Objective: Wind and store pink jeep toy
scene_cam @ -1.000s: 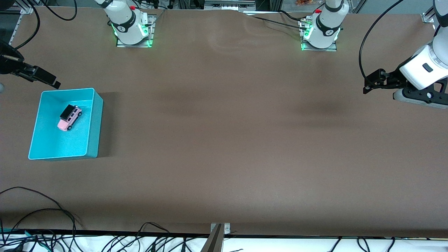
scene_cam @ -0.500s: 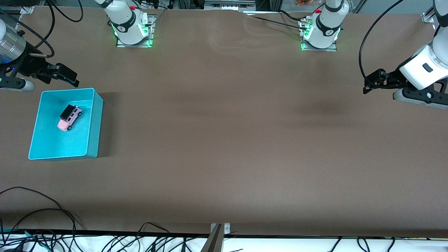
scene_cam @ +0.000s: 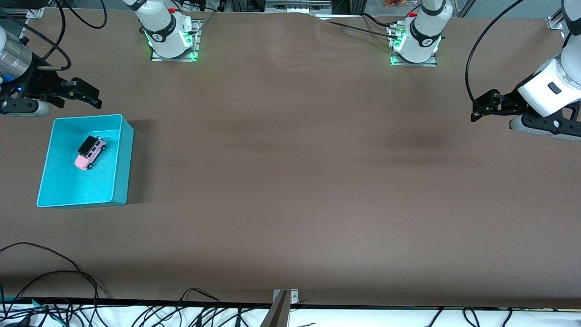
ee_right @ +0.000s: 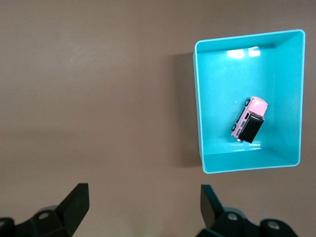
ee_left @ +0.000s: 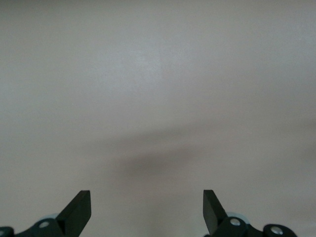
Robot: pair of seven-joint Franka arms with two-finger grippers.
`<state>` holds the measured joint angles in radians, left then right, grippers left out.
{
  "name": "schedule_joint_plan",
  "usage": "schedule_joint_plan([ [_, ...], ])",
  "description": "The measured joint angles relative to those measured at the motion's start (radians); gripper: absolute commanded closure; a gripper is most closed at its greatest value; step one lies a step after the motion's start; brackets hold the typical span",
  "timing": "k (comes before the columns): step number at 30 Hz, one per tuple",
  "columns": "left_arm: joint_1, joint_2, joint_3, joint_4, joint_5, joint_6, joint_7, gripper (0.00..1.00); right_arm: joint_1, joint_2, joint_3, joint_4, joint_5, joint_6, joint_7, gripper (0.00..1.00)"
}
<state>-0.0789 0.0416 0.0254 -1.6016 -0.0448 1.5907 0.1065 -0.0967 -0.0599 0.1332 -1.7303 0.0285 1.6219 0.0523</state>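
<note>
The pink jeep toy (scene_cam: 90,153) (ee_right: 250,120), light pink with a black roof, lies inside the turquoise bin (scene_cam: 122,154) (ee_right: 198,113) at the right arm's end of the table. My right gripper (scene_cam: 84,93) (ee_right: 144,200) hangs open and empty over bare table, just off the bin's corner on the side toward the robot bases. My left gripper (scene_cam: 482,106) (ee_left: 147,206) is open and empty too, up in the air over bare table at the left arm's end, where that arm waits.
The brown table (scene_cam: 290,181) carries nothing else. Both robot bases (scene_cam: 170,38) (scene_cam: 415,41) stand along the edge farthest from the front camera. Loose black cables (scene_cam: 54,272) trail along the edge nearest to it, beside a small metal bracket (scene_cam: 285,297).
My right gripper has swung in from the table's end to the bin's corner. The jeep, the bin and the left arm have stayed still.
</note>
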Motion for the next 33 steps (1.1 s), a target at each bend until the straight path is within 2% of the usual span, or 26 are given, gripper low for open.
schedule_joint_plan([
  [33, 0.001, 0.055, 0.0, 0.002, -0.049, 0.054, 0.0, 0.0, -0.002, 0.0, -0.004, 0.032, -0.019, -0.015, -0.028, 0.0],
])
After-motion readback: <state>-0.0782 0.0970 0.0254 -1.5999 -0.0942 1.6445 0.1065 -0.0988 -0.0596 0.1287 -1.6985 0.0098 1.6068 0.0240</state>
